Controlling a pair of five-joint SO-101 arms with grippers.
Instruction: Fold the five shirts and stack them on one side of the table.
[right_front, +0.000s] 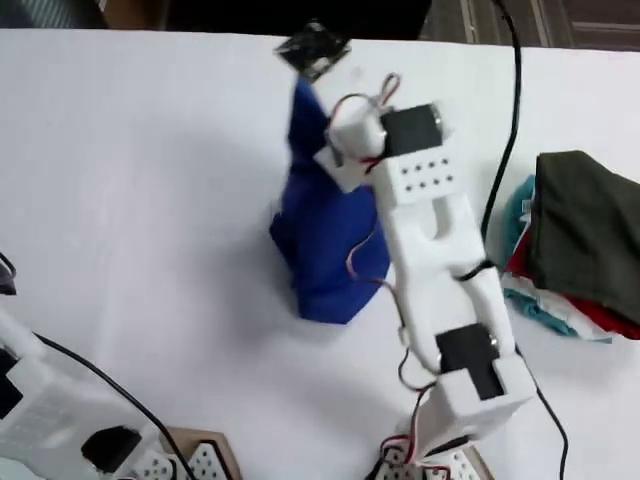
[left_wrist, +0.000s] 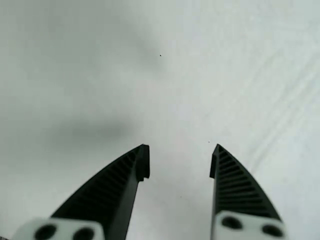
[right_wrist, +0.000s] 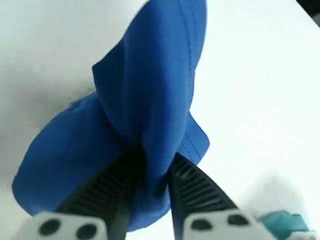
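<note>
- A left arm (right_front: 45, 405) is seen well to the left of the blue shirt (right_front: 325, 250), at the near edge of the table (right_front: 150, 200).
- The left gripper (left_wrist: 179, 162) is held over bare white table, its jaws spread apart with nothing between them.
- The blue shirt is bunched near mid-table. Its upper part is drawn up into a peak and its lower part is left resting on the table.
- The right gripper (right_wrist: 156, 165) is clenched on a fold of the blue shirt, and the cloth is pinched between its two black fingers (right_wrist: 195, 186).
- The right arm (right_front: 440, 250) is stretched along the right of the blue shirt and partly over it.
- A black cable (right_front: 505, 150) is laid to the right of the blue shirt, between it and the pile (right_front: 575, 240).
- The pile of shirts is set well to the right of the blue shirt. A dark olive one is seen on top, with red and teal edges beneath it.
</note>
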